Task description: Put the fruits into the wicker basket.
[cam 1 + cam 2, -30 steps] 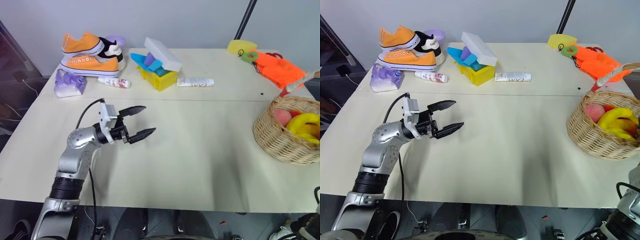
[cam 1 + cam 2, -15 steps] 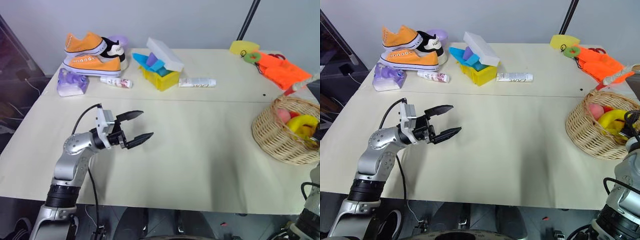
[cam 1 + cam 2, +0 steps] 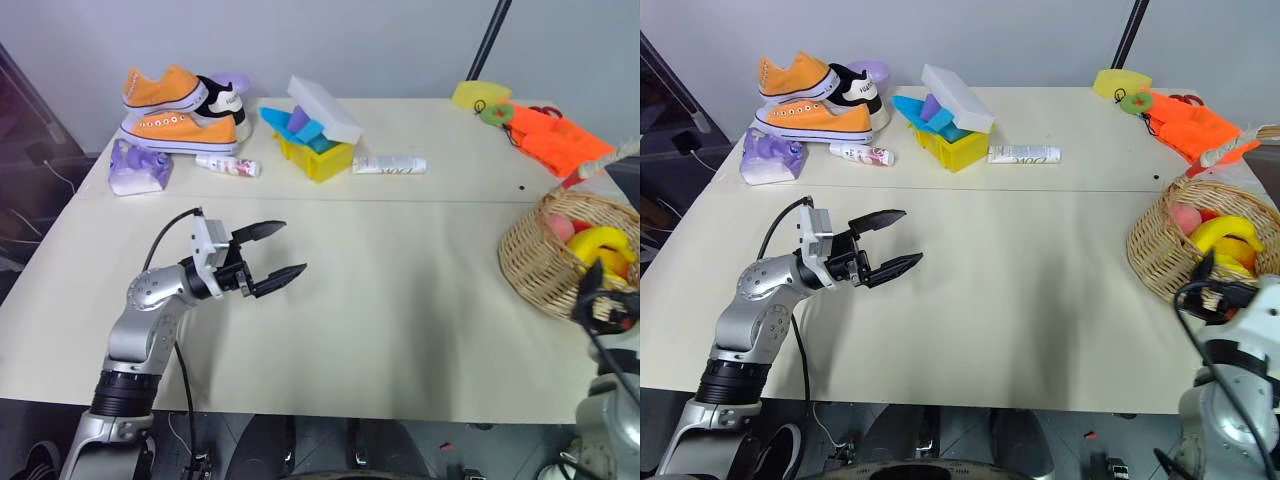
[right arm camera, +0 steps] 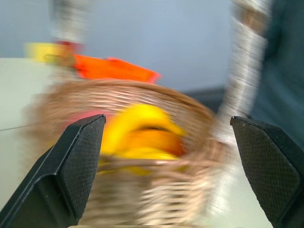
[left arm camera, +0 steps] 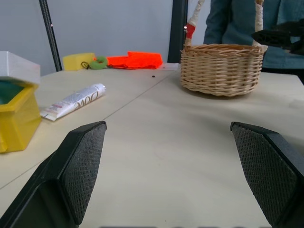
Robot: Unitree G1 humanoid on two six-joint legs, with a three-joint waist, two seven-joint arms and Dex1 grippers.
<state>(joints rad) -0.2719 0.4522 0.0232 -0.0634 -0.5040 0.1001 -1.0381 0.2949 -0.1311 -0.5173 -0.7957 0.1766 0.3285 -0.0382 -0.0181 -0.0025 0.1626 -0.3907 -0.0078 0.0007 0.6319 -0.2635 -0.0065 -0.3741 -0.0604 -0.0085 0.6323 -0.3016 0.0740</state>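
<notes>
The wicker basket [image 3: 527, 252] stands at the table's right edge. In it lie a yellow banana [image 3: 600, 243], a pink peach [image 3: 560, 230] and an orange-yellow fruit [image 3: 1238, 253]. My right gripper [image 3: 1202, 286] hovers at the basket's near side, facing the fruits. It is open, its fingers [image 4: 71, 161] spread wide and holding nothing. My left gripper [image 3: 292, 248] is open and empty over the left half of the table, pointing across at the basket [image 5: 221, 71].
Along the far edge are orange shoes [image 3: 180, 105], a purple pack [image 3: 138, 165], a small tube [image 3: 228, 165], a yellow box of blocks [image 3: 318, 150], a white tube [image 3: 390, 164], a yellow sponge [image 3: 482, 94] and orange cloth [image 3: 555, 135]. A person [image 5: 237, 21] stands behind the basket.
My right gripper has come in from the right edge, off the fruits, to the basket's near side. My left gripper has kept still. The camera shifted slightly.
</notes>
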